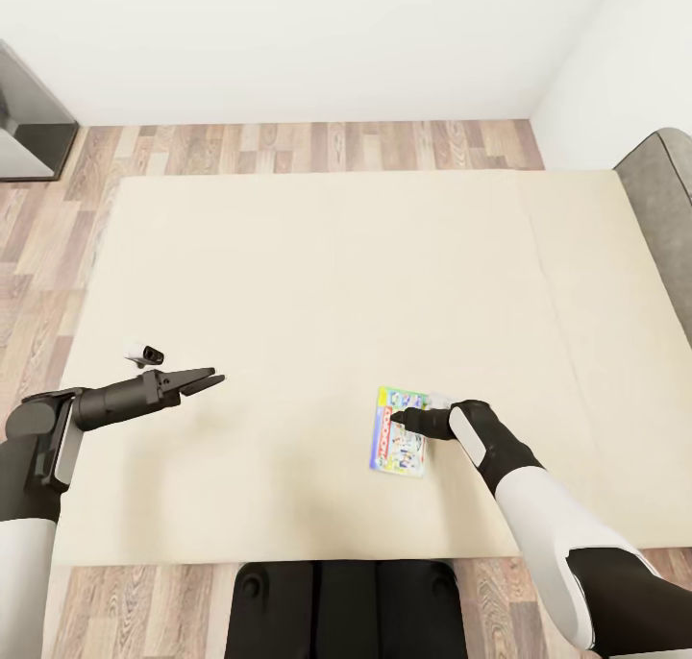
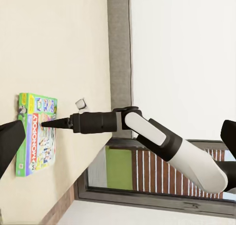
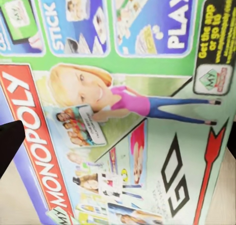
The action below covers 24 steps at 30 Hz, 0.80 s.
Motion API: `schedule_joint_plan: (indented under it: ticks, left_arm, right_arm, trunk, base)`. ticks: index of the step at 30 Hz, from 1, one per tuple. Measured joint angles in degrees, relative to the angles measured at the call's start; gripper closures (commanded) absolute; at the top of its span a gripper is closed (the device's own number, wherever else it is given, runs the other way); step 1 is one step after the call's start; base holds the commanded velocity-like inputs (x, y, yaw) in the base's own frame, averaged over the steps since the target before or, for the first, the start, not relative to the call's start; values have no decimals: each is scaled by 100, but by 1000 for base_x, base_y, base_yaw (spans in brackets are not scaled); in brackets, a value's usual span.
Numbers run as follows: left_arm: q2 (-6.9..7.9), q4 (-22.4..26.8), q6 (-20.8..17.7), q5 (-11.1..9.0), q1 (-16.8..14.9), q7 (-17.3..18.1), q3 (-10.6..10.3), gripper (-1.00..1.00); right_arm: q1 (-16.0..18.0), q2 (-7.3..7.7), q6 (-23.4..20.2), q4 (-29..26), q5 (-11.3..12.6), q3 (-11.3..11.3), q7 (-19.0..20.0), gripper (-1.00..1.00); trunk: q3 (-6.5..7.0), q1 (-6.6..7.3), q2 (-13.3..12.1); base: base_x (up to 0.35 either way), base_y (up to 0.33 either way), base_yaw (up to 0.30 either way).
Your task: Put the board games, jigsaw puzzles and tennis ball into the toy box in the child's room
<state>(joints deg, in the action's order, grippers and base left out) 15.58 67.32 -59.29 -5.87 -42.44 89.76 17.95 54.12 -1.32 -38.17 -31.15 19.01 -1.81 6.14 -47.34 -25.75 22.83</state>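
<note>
A flat green-and-white Monopoly board game box (image 1: pixel 401 444) lies on the plain beige mattress of the bed (image 1: pixel 317 284), near its front edge. The right gripper (image 1: pixel 402 419) is poised low over the box, its fingers spread either side in the wrist view; one edge should be straddled squarely before closing. The left gripper (image 1: pixel 210 380), held level well apart, appears open and empty.
</note>
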Motion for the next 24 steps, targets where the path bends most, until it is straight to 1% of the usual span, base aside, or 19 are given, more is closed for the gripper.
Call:
schedule_joint_plan:
  ticks: [4, 16, 24]
  left_arm:
    - [3, 0, 0, 2, 0, 0, 2, -100]
    - [0, 0, -1, -3, 0, 0, -1, -100]
    - [4, 0, 1, -1, 1, -1, 0, -100]
  right_arm:
    - [0, 0, 1, 0, 0, 3, 0, -100]
    - [0, 6, 0, 0, 0, 1, 0, -100]
    - [0, 7, 0, 0, -1, 2, 0, -100]
  trunk:
    - [0, 0, 0]
    - [0, 0, 0]
    - [0, 0, 0]
  base:
    - [0, 196, 0]
    - [0, 113, 0]
    - [0, 36, 0]
